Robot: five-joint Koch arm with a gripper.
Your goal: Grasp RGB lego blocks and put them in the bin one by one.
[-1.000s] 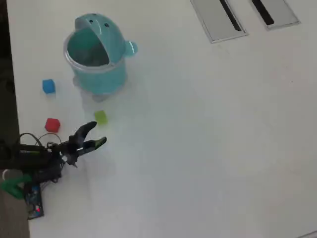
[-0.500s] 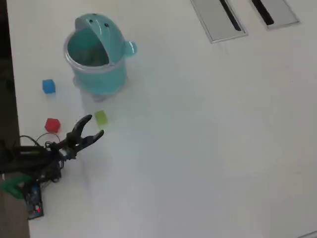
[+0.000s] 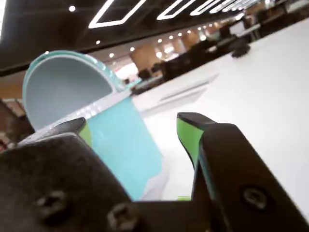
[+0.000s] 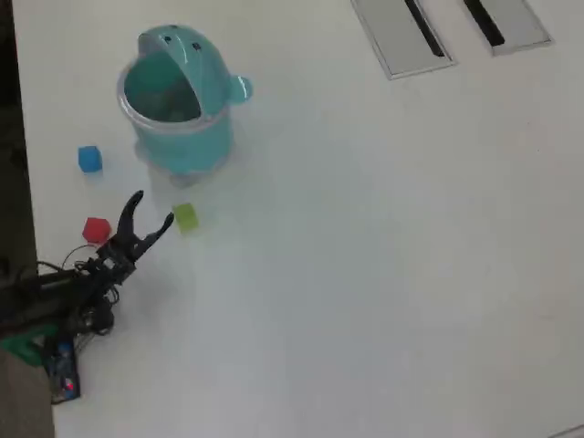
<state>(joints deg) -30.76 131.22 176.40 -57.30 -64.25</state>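
- The small yellowish-green plastic cube (image 4: 185, 216) lies on the white table (image 4: 383, 274) just below the bin in the overhead view, near that view's left edge. It sits just beside one tip of the black gripper (image 4: 151, 210), not between the two tips, so I judge that closing now would nudge it aside rather than catch it.
- The gripper stands about half open and holds nothing; in the wrist view its green-padded fingers (image 3: 186, 133) frame the bin wall, and only a sliver of green shows at the bottom edge, too little to tell the cube's alignment.
- The round teal plastic bin (image 4: 182, 141) with a clear rim stands toward the far left corner, its domed lid (image 4: 182, 46) tipped back and the mouth open. It is close ahead of the gripper, so a forward push for the cube could bump its base.
- The small red plastic cube (image 4: 96, 229) lies just beside the arm's wrist, on the side toward the left edge; a sideways swing could knock it toward the edge.
- The small blue plastic cube (image 4: 89, 159) rests left of the bin, near the left edge, with little margin there.
- Open room lies to the right and toward the near edge, where the table is bare; two grey recessed panels (image 4: 401, 36) sit at the far edge, side by side.
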